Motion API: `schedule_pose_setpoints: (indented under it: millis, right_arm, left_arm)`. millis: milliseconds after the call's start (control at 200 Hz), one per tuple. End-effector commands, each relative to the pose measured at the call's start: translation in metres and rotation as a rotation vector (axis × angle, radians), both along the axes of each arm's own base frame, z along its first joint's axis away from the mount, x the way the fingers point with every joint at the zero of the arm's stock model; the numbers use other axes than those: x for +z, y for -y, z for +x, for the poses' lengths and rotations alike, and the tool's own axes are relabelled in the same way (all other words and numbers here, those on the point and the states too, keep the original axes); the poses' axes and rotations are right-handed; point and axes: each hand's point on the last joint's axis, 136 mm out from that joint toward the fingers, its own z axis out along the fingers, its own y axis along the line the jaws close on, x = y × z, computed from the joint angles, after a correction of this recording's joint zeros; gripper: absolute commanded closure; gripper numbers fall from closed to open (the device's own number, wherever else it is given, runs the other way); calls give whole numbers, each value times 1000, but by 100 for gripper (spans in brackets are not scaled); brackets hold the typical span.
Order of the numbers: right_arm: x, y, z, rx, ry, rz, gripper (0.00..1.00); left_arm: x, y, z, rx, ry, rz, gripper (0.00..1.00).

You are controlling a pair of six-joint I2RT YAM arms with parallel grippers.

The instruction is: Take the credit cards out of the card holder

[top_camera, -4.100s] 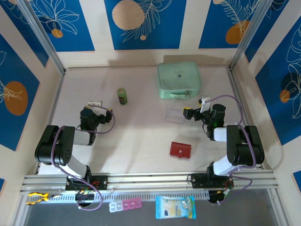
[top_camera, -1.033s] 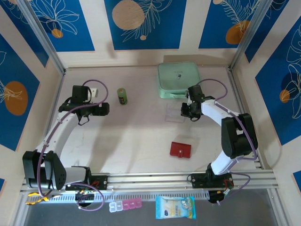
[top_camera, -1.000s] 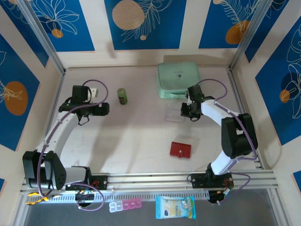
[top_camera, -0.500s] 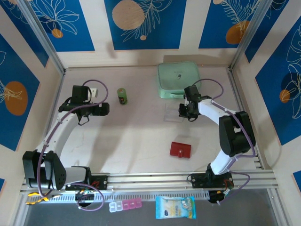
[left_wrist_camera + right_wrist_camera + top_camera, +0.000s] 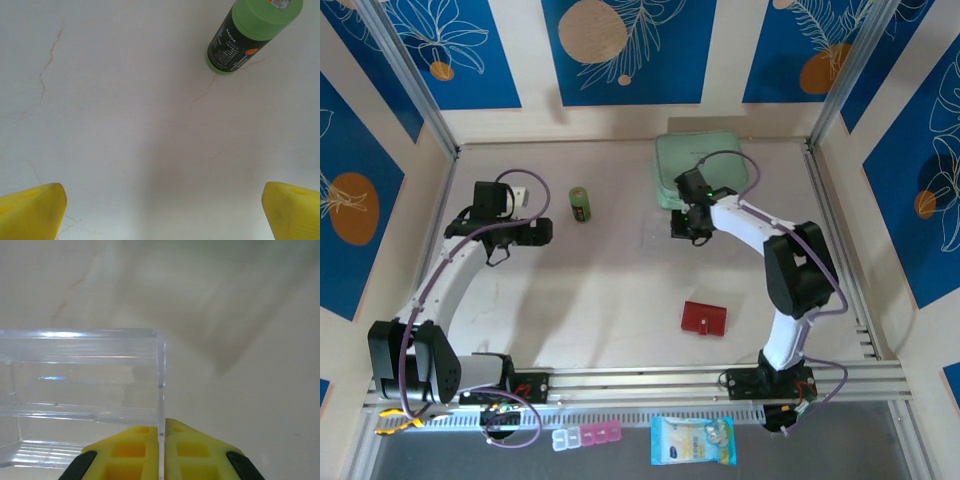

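The card holder (image 5: 704, 318), a small red folded wallet, lies closed on the table near the front right, well away from both grippers. The credit cards are out of view. My right gripper (image 5: 688, 226) is at the back centre, just in front of the mint case. In the right wrist view its yellow fingers (image 5: 161, 427) are shut on the thin upright wall of a clear plastic box (image 5: 80, 385). My left gripper (image 5: 548, 232) is at the left and stands open, its yellow fingertips (image 5: 32, 210) wide apart over bare table.
A mint green zip case (image 5: 695, 160) lies at the back, right behind the right gripper. A green bottle (image 5: 581, 204) lies ahead of the left gripper (image 5: 252, 30). Metal rails run along the table's sides and front.
The right arm has swung left from beside the mint case toward the table's centre, its jaws closing fully on the clear box's wall and taking the box along. The left arm has risen, its jaws still open.
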Motion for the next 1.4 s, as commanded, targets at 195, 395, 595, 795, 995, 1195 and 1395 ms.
schedule_pose_setpoints:
  millis: [195, 395, 595, 795, 995, 1195, 1395]
  right_arm:
    - [0, -49, 14, 3, -40, -76, 91]
    - [-8, -58, 22, 2, -71, -97, 91]
    - [-14, -59, 22, -6, -85, -124, 90]
    - [-16, -59, 20, -11, -81, -137, 87]
    - [-10, -60, 19, -17, -68, -133, 82]
    - [5, -58, 18, -17, -39, -129, 78]
    - [25, -60, 13, 8, -20, -93, 71]
  left_arm:
    - [3, 12, -3, -38, 0, -55, 0]
    - [5, 13, -2, -36, 8, -59, 0]
    - [4, 14, -3, -37, 6, -67, 0]
    - [5, 13, -3, -33, 6, -62, 0]
    - [5, 13, -3, -32, 7, -68, 0]
    - [5, 14, -3, -31, 5, -73, 0]
    - [5, 14, -3, -31, 5, -73, 0]
